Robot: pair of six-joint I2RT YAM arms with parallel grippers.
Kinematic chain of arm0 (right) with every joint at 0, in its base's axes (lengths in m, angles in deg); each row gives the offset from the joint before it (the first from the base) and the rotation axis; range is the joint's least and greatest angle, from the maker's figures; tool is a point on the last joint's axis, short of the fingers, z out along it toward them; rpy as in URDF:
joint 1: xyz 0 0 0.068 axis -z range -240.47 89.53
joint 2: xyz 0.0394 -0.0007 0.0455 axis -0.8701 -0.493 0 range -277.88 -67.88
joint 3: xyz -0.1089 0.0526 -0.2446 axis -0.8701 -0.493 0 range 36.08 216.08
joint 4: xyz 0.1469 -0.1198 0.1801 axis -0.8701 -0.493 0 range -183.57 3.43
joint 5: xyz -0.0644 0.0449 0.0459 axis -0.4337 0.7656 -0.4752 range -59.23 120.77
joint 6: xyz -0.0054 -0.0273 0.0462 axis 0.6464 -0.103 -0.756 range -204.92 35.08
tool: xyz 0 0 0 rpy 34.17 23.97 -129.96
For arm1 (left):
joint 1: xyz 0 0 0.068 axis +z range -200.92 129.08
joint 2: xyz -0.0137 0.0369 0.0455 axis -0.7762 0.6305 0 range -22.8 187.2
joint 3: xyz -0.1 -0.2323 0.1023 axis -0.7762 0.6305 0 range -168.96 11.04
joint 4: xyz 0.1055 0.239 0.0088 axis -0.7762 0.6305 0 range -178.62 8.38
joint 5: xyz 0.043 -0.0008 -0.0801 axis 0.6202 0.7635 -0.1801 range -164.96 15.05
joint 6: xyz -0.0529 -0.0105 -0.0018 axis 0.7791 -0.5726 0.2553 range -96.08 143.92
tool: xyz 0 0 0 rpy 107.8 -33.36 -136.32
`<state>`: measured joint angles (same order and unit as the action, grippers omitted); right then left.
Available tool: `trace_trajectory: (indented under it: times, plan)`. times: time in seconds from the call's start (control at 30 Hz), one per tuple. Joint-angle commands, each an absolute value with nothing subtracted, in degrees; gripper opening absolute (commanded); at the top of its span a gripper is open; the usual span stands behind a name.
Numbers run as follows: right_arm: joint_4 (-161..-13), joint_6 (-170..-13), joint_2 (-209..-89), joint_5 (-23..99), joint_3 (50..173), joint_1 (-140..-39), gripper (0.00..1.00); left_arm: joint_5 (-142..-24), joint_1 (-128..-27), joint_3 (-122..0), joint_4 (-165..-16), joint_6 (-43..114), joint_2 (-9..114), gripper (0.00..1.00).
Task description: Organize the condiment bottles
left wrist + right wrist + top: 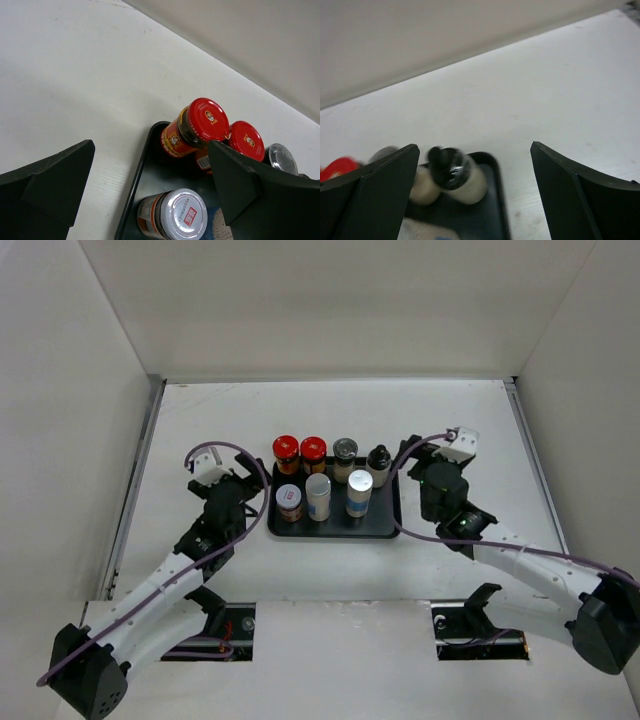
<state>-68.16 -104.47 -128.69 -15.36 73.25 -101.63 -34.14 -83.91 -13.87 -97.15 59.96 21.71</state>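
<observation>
Seven condiment bottles stand in the black tray (335, 529). The back row holds two red-lidded jars (286, 452) (313, 453), a grey-lidded jar (345, 455) and a black-knobbed bottle (378, 462). The front row holds a red-labelled jar (290, 503) and two white shakers (318, 496) (359, 493). My left gripper (250, 492) is open and empty at the tray's left edge. In its wrist view (151, 145) it frames a red-lidded jar (202, 122) and the red-labelled jar (177, 215). My right gripper (413, 473) is open and empty at the tray's right edge (475, 145), beside the black-knobbed bottle (452, 172).
White walls enclose the white table on three sides. The tray's rim (142, 172) lies between my left fingers, and its right rim (501, 210) between my right fingers. Two cut-outs with hardware sit at the table's near edge (480, 625).
</observation>
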Motion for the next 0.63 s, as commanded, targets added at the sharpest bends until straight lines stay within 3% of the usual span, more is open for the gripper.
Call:
trace_trajectory:
  times: [0.0,0.2,0.6]
  plan:
    - [-67.5,-109.15,-128.0,-20.03,68.79,-96.73,1.0,-33.82,-83.3,-19.45,-85.03,61.01,22.9,1.0]
    - [-71.01,-117.53,-125.54,-15.12,65.88,-90.39,1.0,-34.18,-87.16,-27.01,-77.11,62.42,25.18,1.0]
    - [-66.36,-118.14,-126.33,-12.91,64.03,-90.65,1.0,-34.0,-95.25,-36.77,-71.74,61.98,29.58,1.0]
